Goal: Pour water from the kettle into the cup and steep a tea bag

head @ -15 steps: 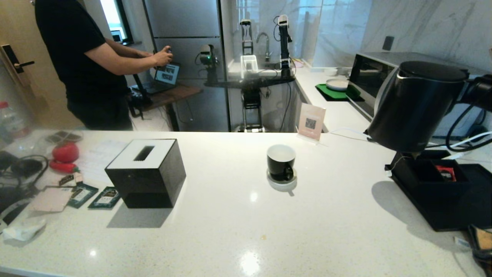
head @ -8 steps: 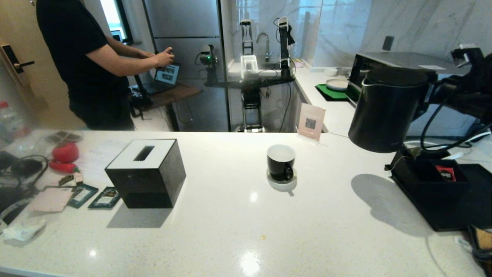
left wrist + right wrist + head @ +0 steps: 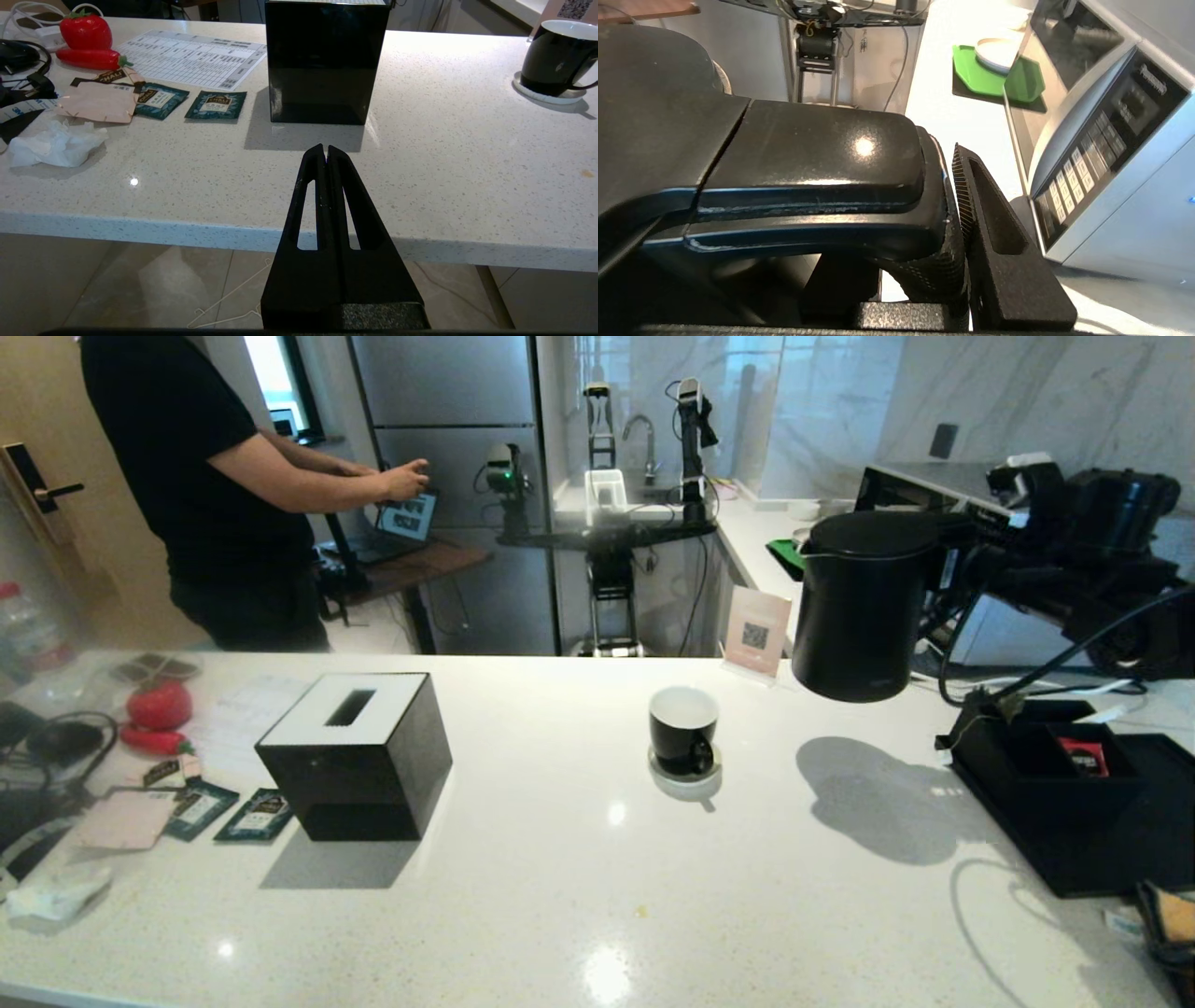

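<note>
The matte black kettle [image 3: 864,607] hangs upright in the air, right of the cup and a little behind it. My right gripper [image 3: 966,565] is shut on the kettle's handle [image 3: 808,154]; one ribbed finger [image 3: 994,224] presses against the grip. The glossy black cup [image 3: 683,728] stands on its white saucer [image 3: 686,782] mid-counter, also seen as the cup [image 3: 556,58] in the left wrist view. No water shows. My left gripper [image 3: 325,148] is shut and empty, held off the counter's front edge, outside the head view.
A black tissue box [image 3: 359,756] stands left of the cup. Tea bag packets [image 3: 261,814] and clutter lie at the far left. A black tray [image 3: 1074,803] with a red packet [image 3: 1083,756] sits at the right, a microwave [image 3: 1111,130] behind it.
The right arm has carried the kettle leftward toward the cup, and the kettle has gone from tilted to upright. Cup and left gripper have not moved.
</note>
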Motion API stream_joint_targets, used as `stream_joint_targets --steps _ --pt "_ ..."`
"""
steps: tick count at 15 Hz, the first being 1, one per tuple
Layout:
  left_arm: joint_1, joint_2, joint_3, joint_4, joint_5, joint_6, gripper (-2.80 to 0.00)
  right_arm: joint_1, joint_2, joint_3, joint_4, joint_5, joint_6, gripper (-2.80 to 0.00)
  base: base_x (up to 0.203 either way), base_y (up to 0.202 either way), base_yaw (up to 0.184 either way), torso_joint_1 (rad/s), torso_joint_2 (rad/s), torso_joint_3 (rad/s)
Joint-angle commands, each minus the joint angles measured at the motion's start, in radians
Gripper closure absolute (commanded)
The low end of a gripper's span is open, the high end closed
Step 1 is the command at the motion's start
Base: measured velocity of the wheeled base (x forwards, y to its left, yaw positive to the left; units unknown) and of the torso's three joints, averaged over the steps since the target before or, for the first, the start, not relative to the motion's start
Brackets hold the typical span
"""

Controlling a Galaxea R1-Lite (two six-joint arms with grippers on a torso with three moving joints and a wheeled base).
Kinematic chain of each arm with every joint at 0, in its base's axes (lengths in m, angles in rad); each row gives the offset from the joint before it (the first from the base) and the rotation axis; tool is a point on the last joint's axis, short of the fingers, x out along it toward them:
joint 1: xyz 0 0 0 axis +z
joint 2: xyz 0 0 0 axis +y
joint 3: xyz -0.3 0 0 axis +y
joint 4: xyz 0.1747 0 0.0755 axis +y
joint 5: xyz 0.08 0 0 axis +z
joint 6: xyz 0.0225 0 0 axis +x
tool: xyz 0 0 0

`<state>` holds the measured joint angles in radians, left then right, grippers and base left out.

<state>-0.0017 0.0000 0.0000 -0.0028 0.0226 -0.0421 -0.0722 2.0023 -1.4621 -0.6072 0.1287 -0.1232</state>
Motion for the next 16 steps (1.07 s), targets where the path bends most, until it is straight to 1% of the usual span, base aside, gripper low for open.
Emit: stream_joint_targets --steps 1,3,5,8,10,11,12,14,16 --pt "0.000 0.000 0.000 0.000 0.000 -0.001 0.00 0.034 0.034 -0.009 -0.007 -0.049 -0.052 0.00 0.000 0.000 0.000 0.000 0.00 0.000" --pt "0.000 0.000 0.000 0.000 0.000 -0.001 0.00 0.050 0.049 -0.021 -0.008 -0.090 -0.063 0.00 0.000 0.000 0.000 0.000 0.00 0.000" --pt "0.000 0.002 0.000 0.000 0.000 -0.001 0.00 0.050 0.067 -0.026 -0.026 -0.122 -0.111 0.00 0.000 0.000 0.000 0.000 0.00 0.000" --pt "0.000 0.000 0.000 0.000 0.000 -0.001 0.00 0.052 0.076 -0.026 -0.062 -0.130 -0.141 0.00 0.000 0.000 0.000 0.000 0.00 0.000" --pt "0.000 0.000 0.000 0.000 0.000 -0.001 0.00 0.057 0.080 -0.025 -0.065 -0.144 -0.208 0.00 0.000 0.000 0.000 0.000 0.00 0.000" --pt "0.000 0.000 0.000 0.000 0.000 -0.001 0.00 0.067 0.085 -0.025 -0.068 -0.171 -0.227 0.00 0.000 0.000 0.000 0.000 0.00 0.000" --pt "0.000 0.000 0.000 0.000 0.000 -0.001 0.00 0.079 0.090 -0.027 -0.071 -0.192 -0.232 0.00 0.000 0.000 0.000 0.000 0.00 0.000" --pt "0.000 0.000 0.000 0.000 0.000 -0.001 0.00 0.100 0.106 -0.033 -0.077 -0.197 -0.235 0.00 0.000 0.000 0.000 0.000 0.00 0.000" --pt "0.000 0.000 0.000 0.000 0.000 -0.001 0.00 0.121 0.124 -0.043 -0.114 -0.204 -0.246 0.00 0.000 0.000 0.000 0.000 0.00 0.000"
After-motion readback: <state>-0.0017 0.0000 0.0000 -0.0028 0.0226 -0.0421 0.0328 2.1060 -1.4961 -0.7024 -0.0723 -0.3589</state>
